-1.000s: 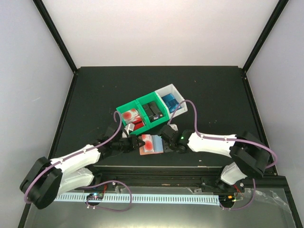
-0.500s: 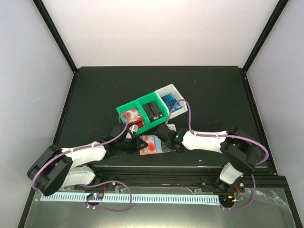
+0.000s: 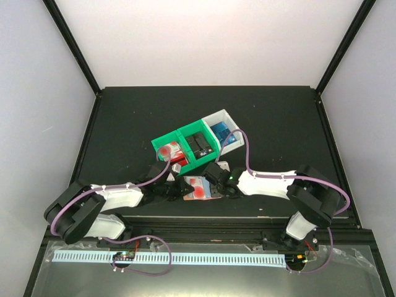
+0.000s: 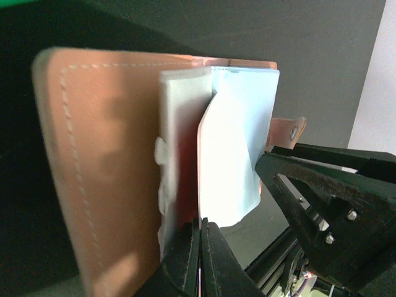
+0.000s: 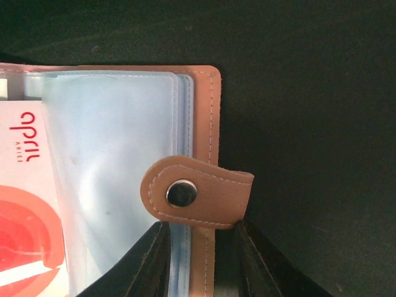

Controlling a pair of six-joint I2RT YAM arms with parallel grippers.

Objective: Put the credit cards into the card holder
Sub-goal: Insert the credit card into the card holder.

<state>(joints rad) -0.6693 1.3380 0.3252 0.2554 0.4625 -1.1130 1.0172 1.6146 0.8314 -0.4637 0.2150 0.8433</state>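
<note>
The card holder (image 3: 207, 190) lies open near the table's front edge, its clear sleeves (image 5: 111, 148) facing up. A red and white credit card (image 3: 196, 187) rests across it. In the left wrist view this card (image 4: 226, 154) stands edge-on beside the brown leather cover (image 4: 93, 161). My left gripper (image 4: 205, 238) is shut on the card's near edge. My right gripper (image 5: 203, 247) straddles the holder's right edge (image 5: 203, 124) just below the snap tab (image 5: 198, 192). Its jaws are narrowed, with a dark gap left beside the leather. More red and white cards (image 3: 168, 150) lie in the green bin.
A green two-part bin (image 3: 185, 143) and a white bin (image 3: 226, 131) with blue items stand just behind the holder. The other green compartment holds black items (image 3: 199, 143). The table's front rail (image 3: 204, 218) runs close below both grippers.
My right gripper is still at the holder's right edge and its jaws have narrowed. The left arm has pushed in to the right, still holding the card.
</note>
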